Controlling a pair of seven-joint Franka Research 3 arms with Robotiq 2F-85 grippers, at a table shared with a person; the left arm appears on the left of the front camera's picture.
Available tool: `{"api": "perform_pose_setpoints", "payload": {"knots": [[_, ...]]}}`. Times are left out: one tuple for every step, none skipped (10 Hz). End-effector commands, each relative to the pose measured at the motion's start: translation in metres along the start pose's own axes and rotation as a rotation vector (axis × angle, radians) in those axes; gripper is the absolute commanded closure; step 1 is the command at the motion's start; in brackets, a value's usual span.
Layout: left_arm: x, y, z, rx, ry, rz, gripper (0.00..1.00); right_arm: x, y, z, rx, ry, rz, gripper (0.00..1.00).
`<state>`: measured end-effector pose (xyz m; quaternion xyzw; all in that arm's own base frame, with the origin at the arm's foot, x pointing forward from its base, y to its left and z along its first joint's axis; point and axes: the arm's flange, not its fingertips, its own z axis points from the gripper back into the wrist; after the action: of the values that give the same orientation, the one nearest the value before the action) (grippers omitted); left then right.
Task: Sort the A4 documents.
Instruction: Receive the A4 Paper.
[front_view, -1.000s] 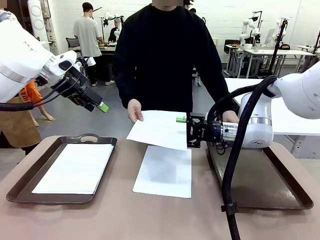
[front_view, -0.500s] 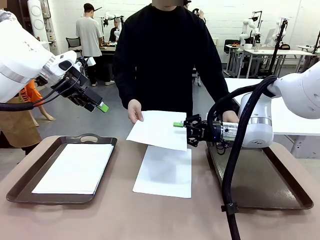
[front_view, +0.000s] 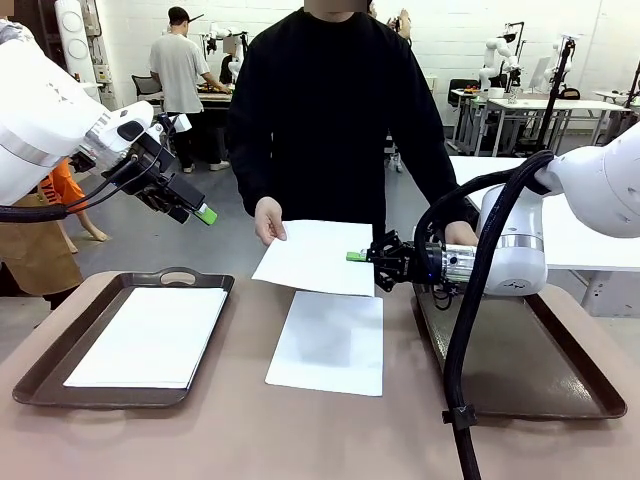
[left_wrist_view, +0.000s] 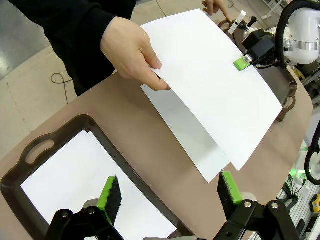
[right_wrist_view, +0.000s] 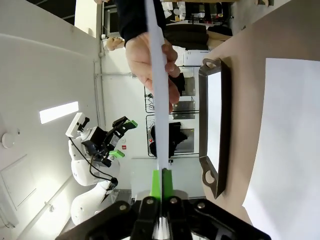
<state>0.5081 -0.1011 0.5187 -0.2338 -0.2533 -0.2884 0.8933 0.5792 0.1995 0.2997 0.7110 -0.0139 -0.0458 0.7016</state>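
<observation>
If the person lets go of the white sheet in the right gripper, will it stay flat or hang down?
Likely it will hang down: the sheet looks very thin, edge-on in the right wrist view. The right gripper pinches one edge only, the person's hand the other. Probably light too.

The front camera sits well above the near edge of the smooth brown table (front_view: 200, 440) and faces across it from a middling distance. The left wrist camera hangs high over the dark brown handled plastic tray (left_wrist_view: 126, 165), looking down and across toward the table's middle. The right wrist camera, rolled sideways, looks edge-on and very close along the lifted white paper sheet (right_wrist_view: 160, 135). All three views share that sheet and that tray.
</observation>
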Motion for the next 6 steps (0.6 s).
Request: {"api": "perform_pose_setpoints", "payload": {"knots": [[0.0002,0.0006,0.0008,0.007,-0.007,0.001,0.00,0.0025,0.0025,-0.0010,-0.031,0.023,-0.025,1.00],[0.0002,0.0006,0.0008,0.007,-0.007,0.001,0.00,0.0017,0.0015,-0.0011,-0.032,0.025,-0.028,1.00],[0.0002,0.0006,0.0008,0.007,-0.007,0.001,0.00,0.0012,0.0015,-0.0017,-0.032,0.030,-0.030,1.00],[0.0002,0.0006,0.0008,0.007,-0.007,0.001,0.00,0.0003,0.0018,-0.0024,-0.031,0.037,-0.030,1.00],[0.0002,0.0006,0.0008,0.007,-0.007,0.001,0.00,-0.0005,0.0029,-0.0033,-0.028,0.044,-0.029,1.00],[0.0002,0.0006,0.0008,0.007,-0.007,0.001,0.00,-0.0013,0.0051,-0.0028,-0.013,0.048,-0.013,1.00]]}}
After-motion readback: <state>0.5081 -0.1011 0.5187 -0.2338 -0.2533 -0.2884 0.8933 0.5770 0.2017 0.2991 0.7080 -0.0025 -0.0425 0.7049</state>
